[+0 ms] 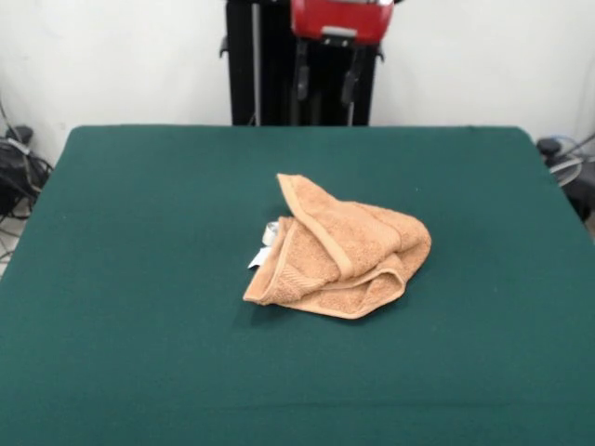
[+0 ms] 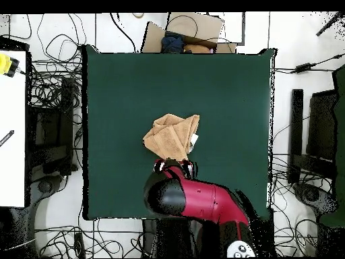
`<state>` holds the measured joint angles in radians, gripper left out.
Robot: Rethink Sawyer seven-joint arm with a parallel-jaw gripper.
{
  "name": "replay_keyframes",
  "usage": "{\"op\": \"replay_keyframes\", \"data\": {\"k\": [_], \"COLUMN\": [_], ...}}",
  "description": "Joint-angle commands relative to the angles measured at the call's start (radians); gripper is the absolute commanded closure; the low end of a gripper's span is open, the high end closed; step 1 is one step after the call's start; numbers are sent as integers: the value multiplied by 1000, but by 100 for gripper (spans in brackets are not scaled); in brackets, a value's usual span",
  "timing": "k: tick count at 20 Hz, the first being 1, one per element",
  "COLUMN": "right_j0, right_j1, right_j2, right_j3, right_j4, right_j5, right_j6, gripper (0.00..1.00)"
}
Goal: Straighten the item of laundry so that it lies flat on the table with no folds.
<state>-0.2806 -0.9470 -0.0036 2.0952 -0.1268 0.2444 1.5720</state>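
The orange-tan towel (image 1: 339, 246) lies crumpled near the middle of the dark green table (image 1: 139, 232). It is folded over itself, with a corner sticking up toward the far side and white tags (image 1: 265, 246) at its left edge. My gripper (image 1: 325, 98) hangs high above the table, behind the towel, open and empty, with both black fingers (image 1: 302, 82) apart. In the overhead view the towel (image 2: 172, 135) sits just above the gripper (image 2: 175, 165) on the table (image 2: 229, 88), and the red arm (image 2: 202, 201) reaches in from the bottom.
The robot's black pedestal (image 1: 270, 65) stands behind the table. Cables (image 2: 54, 88) cover the floor on both sides. A cardboard box (image 2: 192, 30) lies beyond the table's top edge, a white table (image 2: 12, 121) stands at the left, and black equipment (image 2: 317, 135) at the right.
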Motion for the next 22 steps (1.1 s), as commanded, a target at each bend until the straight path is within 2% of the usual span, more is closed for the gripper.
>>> {"op": "replay_keyframes", "data": {"k": [1, 9, 16, 22], "right_j0": [-52, -82, -145, -161], "right_j1": [124, 189, 271, 297], "right_j2": [116, 138, 193, 205], "right_j3": [-21, -29, -42, -38], "right_j4": [-70, -94, -102, -84], "right_j5": [-104, -176, -225, -223], "right_j6": [69, 97, 112, 128], "gripper": [0, 0, 0, 0]}}
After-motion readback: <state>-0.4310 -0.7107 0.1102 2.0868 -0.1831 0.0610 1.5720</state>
